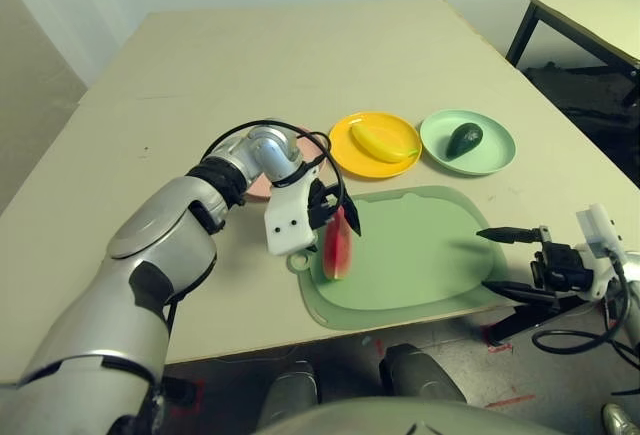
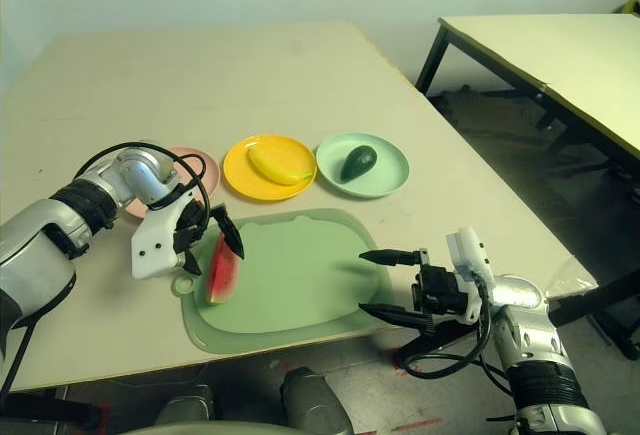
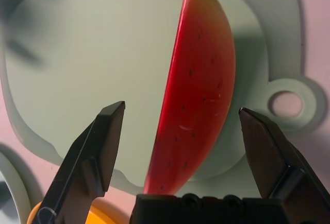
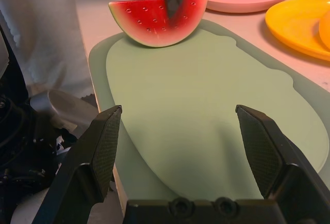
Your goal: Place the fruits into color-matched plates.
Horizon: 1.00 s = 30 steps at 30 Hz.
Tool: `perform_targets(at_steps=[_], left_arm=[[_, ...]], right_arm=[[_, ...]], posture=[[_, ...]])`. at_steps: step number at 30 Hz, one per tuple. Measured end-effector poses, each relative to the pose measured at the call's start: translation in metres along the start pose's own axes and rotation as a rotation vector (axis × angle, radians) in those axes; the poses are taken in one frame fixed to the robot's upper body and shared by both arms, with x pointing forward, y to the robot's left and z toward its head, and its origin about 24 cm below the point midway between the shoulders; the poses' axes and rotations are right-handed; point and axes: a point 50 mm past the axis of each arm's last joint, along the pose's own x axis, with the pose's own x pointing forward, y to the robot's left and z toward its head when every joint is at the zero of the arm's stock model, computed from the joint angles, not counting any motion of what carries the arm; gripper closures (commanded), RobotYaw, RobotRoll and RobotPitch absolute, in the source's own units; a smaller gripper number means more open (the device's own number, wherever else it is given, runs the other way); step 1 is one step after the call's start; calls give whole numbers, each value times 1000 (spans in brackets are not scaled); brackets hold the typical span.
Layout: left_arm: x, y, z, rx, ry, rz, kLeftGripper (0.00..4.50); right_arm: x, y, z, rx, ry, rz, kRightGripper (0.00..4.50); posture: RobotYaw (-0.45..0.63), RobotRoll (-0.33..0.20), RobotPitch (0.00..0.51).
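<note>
red watermelon [image 1: 338, 245], yellow banana [image 1: 380, 142], pale green mat [image 1: 420, 255]

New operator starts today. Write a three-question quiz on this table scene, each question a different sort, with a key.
1. True or false: the banana lies on the yellow plate.
2. Which fruit stands between the open fingers of the left gripper? A avocado; B watermelon wedge; C banana.
3. Fill in: the avocado sits on the ____ plate.

Key: 1 true. 2 B, the watermelon wedge stands on edge on the green mat, not yet clamped. 3 mint green.
</note>
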Motion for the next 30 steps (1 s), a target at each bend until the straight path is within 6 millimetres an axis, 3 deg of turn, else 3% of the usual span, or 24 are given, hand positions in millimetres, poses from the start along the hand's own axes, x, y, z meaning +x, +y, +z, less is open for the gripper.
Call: perform_targets(at_steps=[30], left_arm=[[10, 4, -3, -42, -13, -12, 0]], right_arm=[[2, 4, 0, 0, -2, 8, 36]], posture=[[-262, 0, 17]])
